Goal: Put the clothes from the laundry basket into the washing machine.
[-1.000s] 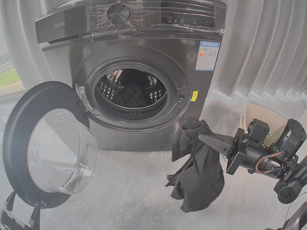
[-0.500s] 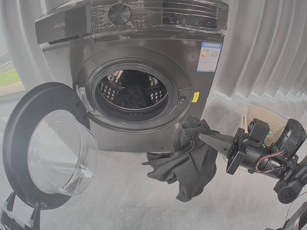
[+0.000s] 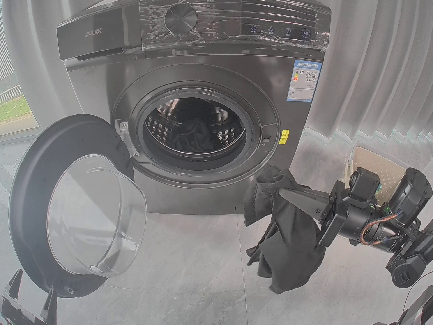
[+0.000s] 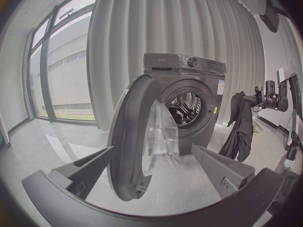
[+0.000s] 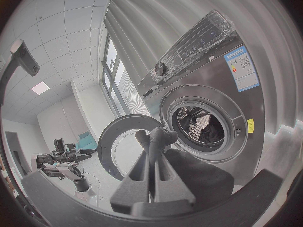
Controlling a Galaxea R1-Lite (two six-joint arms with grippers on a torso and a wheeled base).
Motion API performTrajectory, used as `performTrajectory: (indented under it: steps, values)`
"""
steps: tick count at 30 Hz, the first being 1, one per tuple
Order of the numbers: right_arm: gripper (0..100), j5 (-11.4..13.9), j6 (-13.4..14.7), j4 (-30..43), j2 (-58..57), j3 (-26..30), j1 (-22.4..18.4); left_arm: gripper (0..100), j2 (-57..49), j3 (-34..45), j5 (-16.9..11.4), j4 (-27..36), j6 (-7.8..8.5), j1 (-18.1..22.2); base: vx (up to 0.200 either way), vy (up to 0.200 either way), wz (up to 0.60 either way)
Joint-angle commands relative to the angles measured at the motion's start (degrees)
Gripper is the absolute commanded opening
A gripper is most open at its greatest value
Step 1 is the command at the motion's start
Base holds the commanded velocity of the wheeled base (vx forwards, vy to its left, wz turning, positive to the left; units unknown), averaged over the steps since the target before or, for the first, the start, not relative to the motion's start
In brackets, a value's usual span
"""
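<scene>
Fingers of right gripper clamp black garment by its top so it hangs free | garment between laundry basket and washing machine, door open to receive it | left gripper fingers wide, empty

All views face the washing machine

The washing machine looks like smooth satin grey metal, with crinkled plastic film over its panel. The door bowl is clear and glossy, the garment is matt black cloth, and the floor is polished tile.
</scene>
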Motion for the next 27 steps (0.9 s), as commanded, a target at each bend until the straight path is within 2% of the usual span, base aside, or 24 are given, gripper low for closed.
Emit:
performTrajectory:
  steps: [1, 9, 14, 21, 27]
  values:
    - [0, 0.0, 0.0, 0.0, 0.0, -0.2, 0.0, 100, -0.9, 1.0, 0.0, 0.0, -0.02, 0.0, 0.000, 0.000, 0.00]
    - [0, 0.0, -0.3, 0.0, 0.0, 0.5, 0.3, 100, -1.0, 1.0, -0.1, 0.0, -0.02, 0.0, 0.000, 0.000, 0.00]
    - [0, 0.0, -1.7, 0.0, 0.1, 0.9, 0.9, 100, -0.9, 1.0, -0.2, 0.0, -0.02, 0.0, 0.000, 0.000, 0.00]
    - [0, -0.2, -2.2, 0.0, 3.2, 0.0, 3.9, 100, -1.0, 1.0, -0.1, 0.0, 0.07, 0.0, 0.000, 0.000, 0.00]
    - [0, -4.8, -2.2, -0.1, 7.1, -1.8, 8.0, 100, -1.0, 1.0, -0.3, -0.1, 0.33, 0.0, 0.000, 0.000, 0.00]
